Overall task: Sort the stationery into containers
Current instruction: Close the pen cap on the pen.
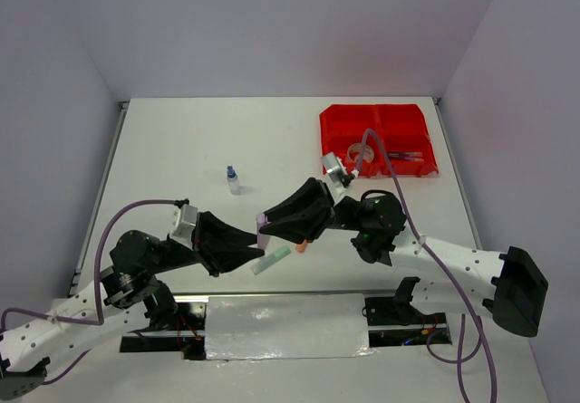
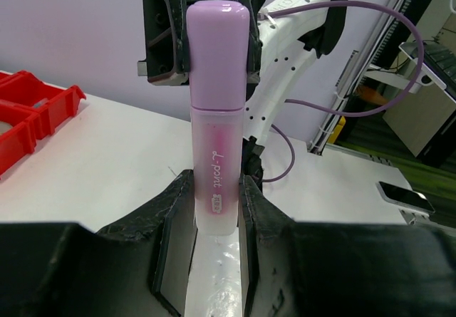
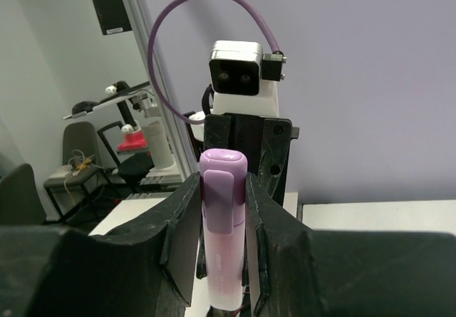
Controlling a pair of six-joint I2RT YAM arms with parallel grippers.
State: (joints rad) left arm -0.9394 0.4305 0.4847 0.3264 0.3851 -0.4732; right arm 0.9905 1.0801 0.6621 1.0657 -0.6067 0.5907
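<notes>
Nearest the arm bases, at six o'clock on the table (image 1: 181,149), a green highlighter (image 1: 272,260) is lying loose, with a small orange piece (image 1: 300,247) just beside it at its two o'clock. Neither is sitting in a bin yet.

Just beyond them the two arms are meeting. The left gripper (image 2: 216,189) is clamping the clear barrel of a pink highlighter (image 2: 217,103), and the right gripper (image 3: 222,189) is clamping its cap end. Both are sharing the one marker above the table, which I am reading as a handover toward the right arm.

Farther out, at ten o'clock, a blue-capped bottle (image 1: 233,179) is standing upright and alone.

Farthest, at one o'clock, the red bins (image 1: 324,140) are holding a tape roll (image 1: 356,152) and thin dark pens (image 1: 405,156). Sorting is looking partly done, with the marker in hand and three loose items waiting.
</notes>
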